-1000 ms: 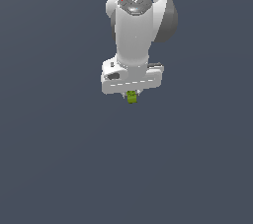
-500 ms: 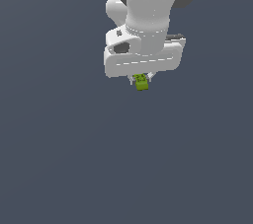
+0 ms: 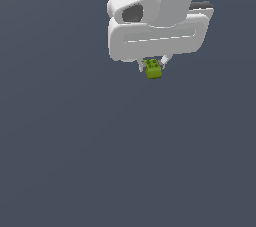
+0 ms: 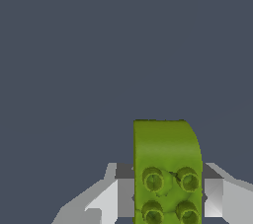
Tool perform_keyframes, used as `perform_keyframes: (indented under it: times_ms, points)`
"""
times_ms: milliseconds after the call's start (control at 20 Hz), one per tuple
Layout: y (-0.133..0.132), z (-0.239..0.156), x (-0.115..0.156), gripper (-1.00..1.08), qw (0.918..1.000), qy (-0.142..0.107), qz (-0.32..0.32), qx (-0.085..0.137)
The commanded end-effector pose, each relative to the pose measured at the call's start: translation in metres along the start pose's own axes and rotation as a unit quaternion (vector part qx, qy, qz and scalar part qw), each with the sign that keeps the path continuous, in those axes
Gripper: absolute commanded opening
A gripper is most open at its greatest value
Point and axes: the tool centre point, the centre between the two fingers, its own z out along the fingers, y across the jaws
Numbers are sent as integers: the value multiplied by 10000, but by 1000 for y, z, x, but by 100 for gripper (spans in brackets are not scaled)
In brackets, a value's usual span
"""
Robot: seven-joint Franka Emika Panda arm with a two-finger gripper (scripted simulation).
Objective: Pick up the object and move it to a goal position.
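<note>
My jaws clenched on the green brick (image 3: pixel 154 70), carried above the worktop (image 3: pixel 75 161). Grip looks shallow; a jerk might slip it free.

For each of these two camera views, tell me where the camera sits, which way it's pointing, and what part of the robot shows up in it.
Exterior view: sits off the arm, exact spot not on record; faces the white arm's wrist and pincer clamping the lime-green brick against a plain dark grey surface.
Wrist view: sits on the wrist, looking along the pincer toward that grey surface; shows the grey finger on each side of the studded brick.
Shared: both show the brick held between the fingers, and the same grey background.
</note>
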Motion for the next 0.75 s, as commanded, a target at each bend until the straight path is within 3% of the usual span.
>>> perform_keyframes:
  times_ms: [0, 700]
  points:
    - [-2, -11, 4, -100, 10000, -4, 2, 0]
    - [-6, -32, 13, -100, 10000, -4, 2, 0]
